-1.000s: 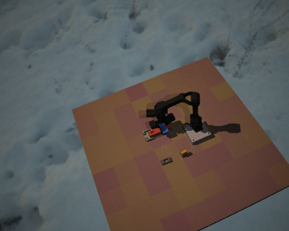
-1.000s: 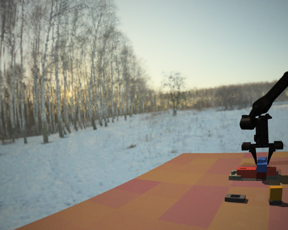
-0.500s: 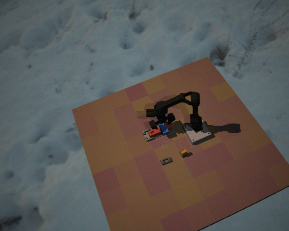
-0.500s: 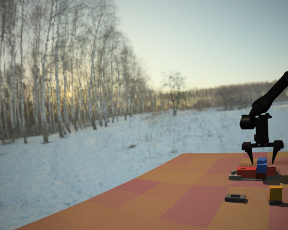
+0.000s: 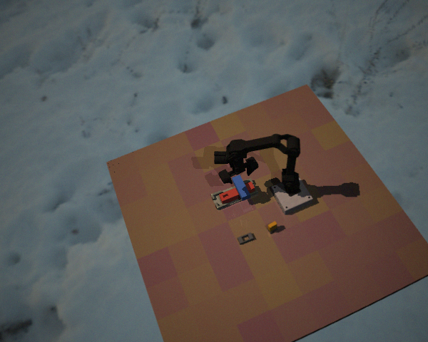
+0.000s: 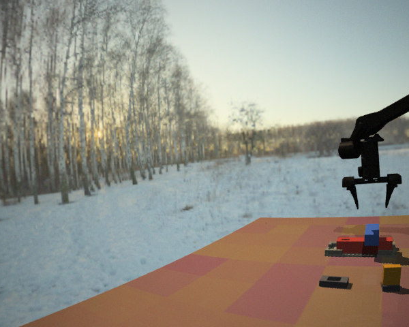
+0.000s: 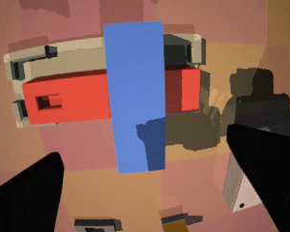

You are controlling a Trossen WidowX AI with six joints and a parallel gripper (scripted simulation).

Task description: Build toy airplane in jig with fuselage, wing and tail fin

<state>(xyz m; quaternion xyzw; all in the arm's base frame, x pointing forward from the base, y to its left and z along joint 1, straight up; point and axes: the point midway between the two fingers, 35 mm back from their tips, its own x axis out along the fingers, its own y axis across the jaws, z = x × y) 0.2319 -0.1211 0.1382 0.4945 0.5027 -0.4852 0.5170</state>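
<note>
The red fuselage (image 5: 229,196) (image 6: 351,246) (image 7: 87,101) lies flat in the pale grey cradle (image 5: 217,205) (image 6: 333,252) (image 7: 82,54). The blue wing (image 5: 241,187) (image 6: 371,234) (image 7: 135,72) lies across the top of the fuselage, looking level; its tab and socket are hidden beneath it. The tail socket, at the fuselage's left end in the wrist view, is empty. The orange tail fin (image 5: 272,226) (image 6: 391,275) (image 7: 175,226) stands upright in a small dark holder on the table. My gripper (image 5: 237,177) (image 6: 372,208) (image 7: 145,148) is open wide and empty, above the wing.
An empty dark grey slotted holder (image 5: 241,241) (image 6: 333,283) (image 7: 94,222) lies beside the tail fin, on the side away from the arm's base. The arm's pale base plate (image 5: 293,201) (image 7: 238,195) is just beyond the cradle's other end from the tail socket.
</note>
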